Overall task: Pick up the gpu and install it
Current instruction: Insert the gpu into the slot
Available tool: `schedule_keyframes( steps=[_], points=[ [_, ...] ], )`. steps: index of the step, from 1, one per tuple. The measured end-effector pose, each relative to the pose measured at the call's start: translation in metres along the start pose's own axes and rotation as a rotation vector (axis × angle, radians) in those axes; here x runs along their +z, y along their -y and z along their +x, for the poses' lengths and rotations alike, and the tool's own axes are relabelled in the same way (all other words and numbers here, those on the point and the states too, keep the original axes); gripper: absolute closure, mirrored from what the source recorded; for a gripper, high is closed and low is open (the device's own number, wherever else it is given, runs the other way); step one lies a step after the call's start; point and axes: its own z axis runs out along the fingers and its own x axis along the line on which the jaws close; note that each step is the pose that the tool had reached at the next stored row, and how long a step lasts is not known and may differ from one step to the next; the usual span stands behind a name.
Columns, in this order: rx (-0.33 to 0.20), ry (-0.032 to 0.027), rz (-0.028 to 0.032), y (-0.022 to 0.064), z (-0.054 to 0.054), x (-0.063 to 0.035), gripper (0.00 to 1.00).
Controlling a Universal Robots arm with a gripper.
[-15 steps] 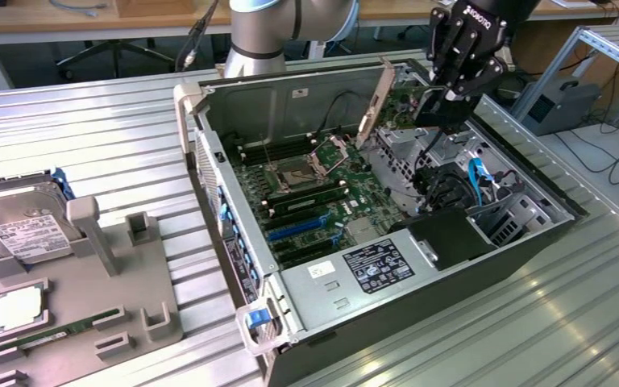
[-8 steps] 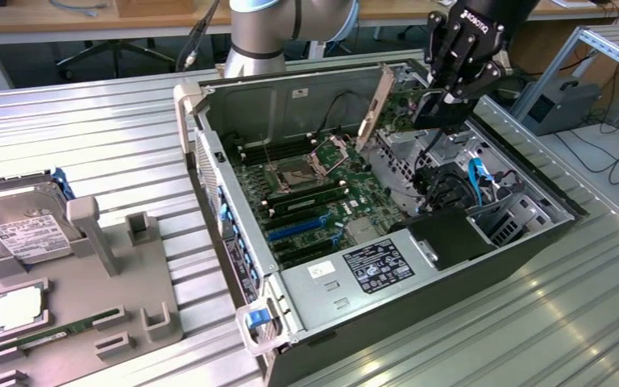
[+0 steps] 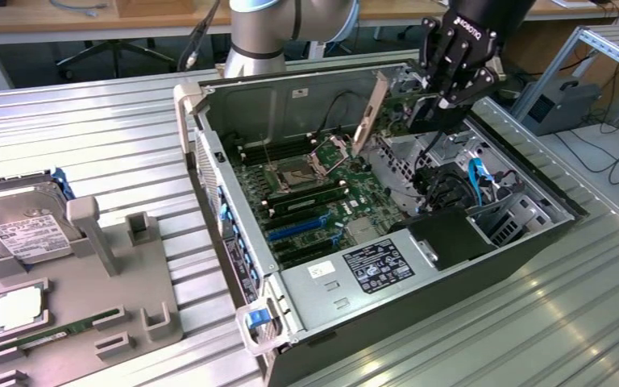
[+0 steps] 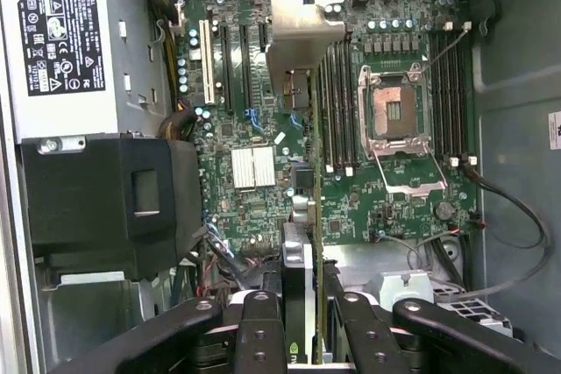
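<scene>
Installation of the gpu [image 3: 428, 119] [image 4: 302, 243], mid-task. The pick-up is done: the gripper [image 3: 438, 101] [image 4: 302, 304] hangs over the open computer case [image 3: 288, 101] with its fingers [image 4: 260, 326] closed most of the way onto the card, which is seen edge-on between them in the wrist view. The card's silver bracket [image 3: 371, 113] [image 4: 302, 37] juts out at its far end, towards the exterior view's left. The card hangs in the air above the motherboard [image 3: 321, 201] [image 4: 386, 208], apart from it; seating it in an expansion slot appears to be what remains, though the target slot cannot be told. The CPU socket [image 3: 288, 173] [image 4: 393, 116] stands open and bare. Writing: the gripper body carries white lettering that appears to read "ROBOTIQ". The power supply [image 3: 380, 266] [image 4: 61, 41] bears a black label with white print and certification marks, too fine to read. The hard drive [image 3: 19, 230], resting at the grey fixture [image 3: 105, 282] well apart at the exterior view's left, has a white label, likewise unreadable.
</scene>
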Motion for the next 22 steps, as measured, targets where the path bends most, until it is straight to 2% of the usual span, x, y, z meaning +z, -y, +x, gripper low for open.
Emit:
schedule_keyframes(
  steps=[5,13,22],
  points=[
    [-0.001,0.0002,0.0023,-0.0068,0.001,0.0064,0.73],
    [-0.007,0.001,0.0167,-0.0286,0.002,0.0201,0.73],
    [-0.009,0.0011,0.0189,-0.0561,0.002,0.0287,0.73]
  ],
)
